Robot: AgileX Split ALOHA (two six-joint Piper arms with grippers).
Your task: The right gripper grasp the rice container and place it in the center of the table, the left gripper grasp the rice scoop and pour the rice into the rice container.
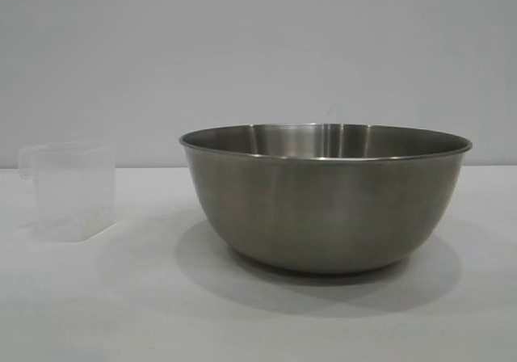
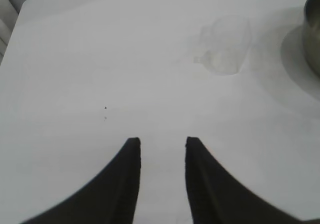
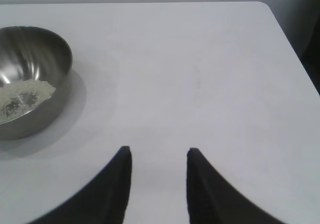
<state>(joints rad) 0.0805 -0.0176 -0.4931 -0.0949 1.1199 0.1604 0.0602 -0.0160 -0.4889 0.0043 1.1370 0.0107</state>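
**Both tools free above the desk, rice already in the bowl**

The plain white desk [image 1: 258, 322] carries only two things. The large round brushed-steel rice container [image 1: 323, 196] stands upright near the middle of the exterior view, a little toward 3 o'clock. In the right wrist view a small heap of off-white rice [image 3: 22, 95] lies at its bottom, so I judge the pouring is done, or nearly done. The small translucent plastic rice scoop [image 1: 71, 191] stands upright at 9 o'clock from the bowl, well apart from it; I cannot tell if any grains remain inside.

The left tool [image 2: 162, 144] hangs over bare desk, its black pointed fingers parted and gripping nothing; the scoop [image 2: 225, 51] is near 1 o'clock ahead of it. The right tool [image 3: 157, 153] is also released, with nothing between its fingers, and the bowl [image 3: 30, 79] is at about 10 o'clock.

If more rice must go in, the left tool should take the scoop by its body or loop handle, keep it level, and tip it only over the rim. Nothing stands in the way; the wide bowl is the only thing to avoid touching.
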